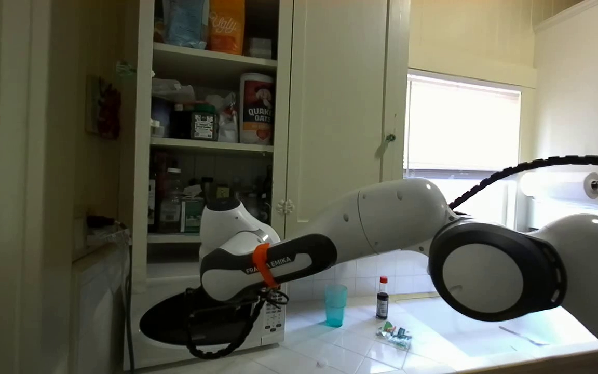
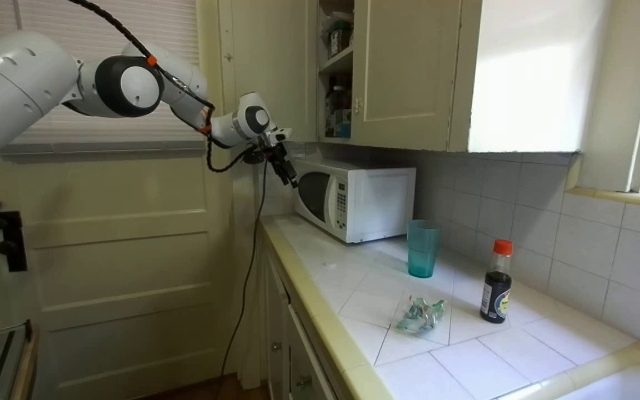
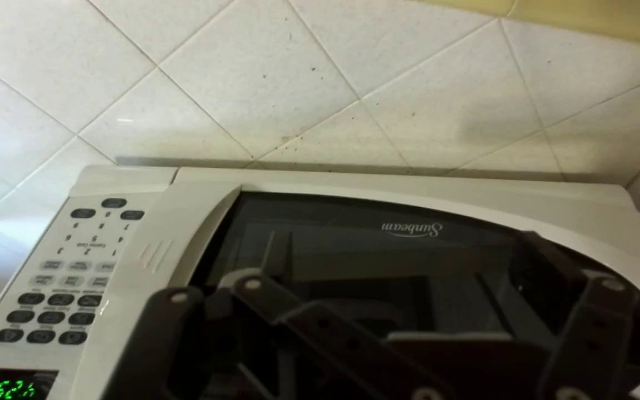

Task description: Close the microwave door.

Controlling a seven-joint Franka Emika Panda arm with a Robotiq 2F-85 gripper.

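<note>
The white-framed microwave door (image 2: pixel 314 191) with its dark window is on the front of the white microwave (image 2: pixel 384 203). It looks flush with the button panel; a thin seam separates them in the wrist view. The door also shows in an exterior view (image 1: pixel 166 319), partly hidden by the arm. In the wrist view the door window (image 3: pixel 331 239) appears upside down. My gripper (image 3: pixel 409 247) is open and empty, fingers wide apart in front of the window. In an exterior view the gripper (image 2: pixel 291 182) is at the door's upper part; I cannot tell whether it touches.
A teal cup (image 2: pixel 423 248), a red-capped bottle (image 2: pixel 496 283) and a crumpled wrapper (image 2: pixel 421 315) stand on the tiled counter (image 2: pixel 353 278). Upper cabinets (image 2: pixel 409 72) hang above the microwave, with open shelves (image 1: pixel 213 143) of food. A dark cord (image 2: pixel 250 266) hangs beside the counter.
</note>
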